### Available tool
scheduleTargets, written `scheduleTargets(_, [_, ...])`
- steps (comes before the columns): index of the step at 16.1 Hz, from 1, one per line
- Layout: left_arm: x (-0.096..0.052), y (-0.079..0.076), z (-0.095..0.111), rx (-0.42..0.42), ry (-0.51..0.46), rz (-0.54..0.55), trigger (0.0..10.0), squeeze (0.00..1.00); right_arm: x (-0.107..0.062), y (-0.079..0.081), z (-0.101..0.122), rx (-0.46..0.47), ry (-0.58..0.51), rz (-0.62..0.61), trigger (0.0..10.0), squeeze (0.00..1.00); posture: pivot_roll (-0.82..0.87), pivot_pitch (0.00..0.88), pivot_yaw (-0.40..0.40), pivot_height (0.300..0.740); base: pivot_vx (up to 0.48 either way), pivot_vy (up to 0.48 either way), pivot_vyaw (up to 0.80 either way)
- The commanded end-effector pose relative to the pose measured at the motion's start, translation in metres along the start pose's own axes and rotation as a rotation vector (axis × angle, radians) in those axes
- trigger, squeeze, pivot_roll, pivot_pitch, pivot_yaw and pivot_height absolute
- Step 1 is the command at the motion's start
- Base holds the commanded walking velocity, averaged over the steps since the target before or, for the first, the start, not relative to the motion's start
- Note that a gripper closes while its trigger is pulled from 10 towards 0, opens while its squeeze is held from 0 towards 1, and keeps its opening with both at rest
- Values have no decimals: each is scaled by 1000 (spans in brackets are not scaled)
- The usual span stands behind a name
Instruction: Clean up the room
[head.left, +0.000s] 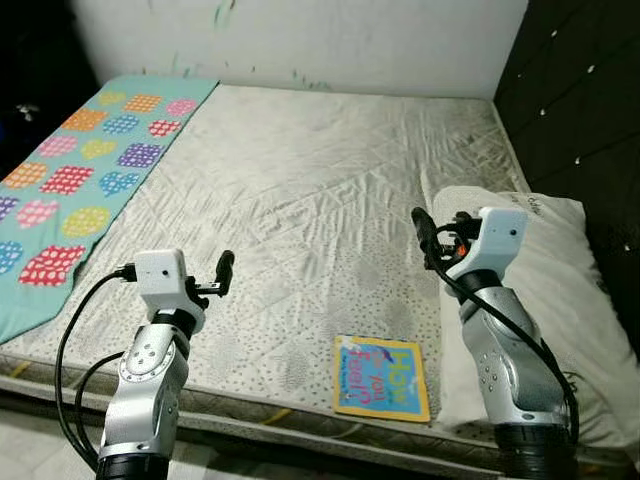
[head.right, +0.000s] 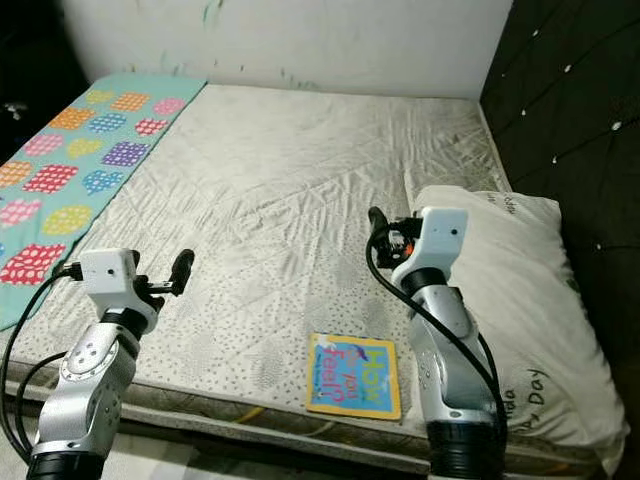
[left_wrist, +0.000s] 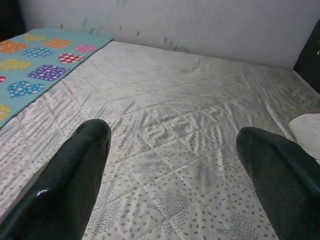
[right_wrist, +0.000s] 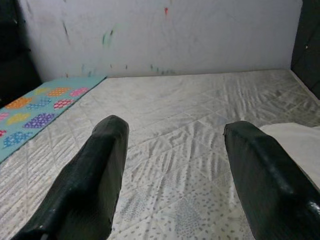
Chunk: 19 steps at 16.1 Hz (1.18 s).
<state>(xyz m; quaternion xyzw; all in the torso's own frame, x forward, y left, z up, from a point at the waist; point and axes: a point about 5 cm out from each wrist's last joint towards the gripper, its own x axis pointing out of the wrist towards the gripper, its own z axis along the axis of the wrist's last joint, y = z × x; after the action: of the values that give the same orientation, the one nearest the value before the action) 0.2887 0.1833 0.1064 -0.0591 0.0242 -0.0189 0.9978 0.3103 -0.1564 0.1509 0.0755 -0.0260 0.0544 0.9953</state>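
From our head cameras we see a bare quilted grey-white mattress (head.left: 300, 190) against a scuffed white wall (head.left: 300, 40). A flat children's book with a blue and yellow cover (head.left: 381, 377) lies on the mattress near its front edge, just beside a white pillow with dark lettering (head.left: 560, 300) that rests along the mattress's right side, next to a dark tufted headboard (head.left: 580, 90). A teal blanket patterned with coloured hearts (head.left: 70, 170) covers the mattress's left strip. Our left gripper (head.left: 224, 272) hovers above the mattress's front left part, well apart from the book. Our right gripper (head.left: 424, 236) hovers over the mattress just beside the pillow, beyond the book.

In our left wrist view the two black fingers (left_wrist: 70, 185) stand wide apart with nothing between them, the mattress beneath and the blanket off to one side.

In our right wrist view the black fingers (right_wrist: 95, 180) are likewise spread and empty above the mattress, with the pillow's edge (right_wrist: 295, 140) beside one finger and the wall beyond.
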Motion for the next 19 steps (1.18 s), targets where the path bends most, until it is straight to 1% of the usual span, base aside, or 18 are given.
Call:
scheduleTargets(1, [0, 5, -2, 4, 21, 15, 10000, 0, 0, 3, 0, 8, 2, 9, 10000, 0, -147, 0, 27, 740, 0, 412, 0])
scheduleTargets(4, [0, 5, -3, 5, 25, 14, 10000, 0, 0, 3, -1, 7, 4, 7, 10000, 0, -148, 0, 27, 740, 0, 444, 0])
scheduleTargets(5, [-1, 4, -2, 21, 16, 8, 10000, 0, 0, 3, -2, 5, 6, 8, 10000, 0, -147, 0, 28, 740, 0, 0, 0])
scheduleTargets(7, [-1, 3, -2, 6, 16, 3, 10000, 0, -1, 3, -3, 3, 9, 10, 10000, 0, -148, 0, 28, 740, 0, 0, 0])
scheduleTargets(11, [-1, 0, -2, 18, 15, -16, 10000, 0, -1, 3, -4, -4, 14, 14, 10000, 0, -149, 0, 27, 740, 0, 0, 0])
scheduleTargets(14, [-1, -1, -2, 11, 18, -25, 10000, 0, 0, 3, -4, -11, 15, 19, 10000, 0, -147, 0, 24, 740, 0, -368, 0])
scheduleTargets(19, [-1, -2, -3, 5, 21, -31, 10000, 0, 1, 3, -3, -14, 13, 24, 10000, 0, -148, 0, 18, 740, 0, -480, 0])
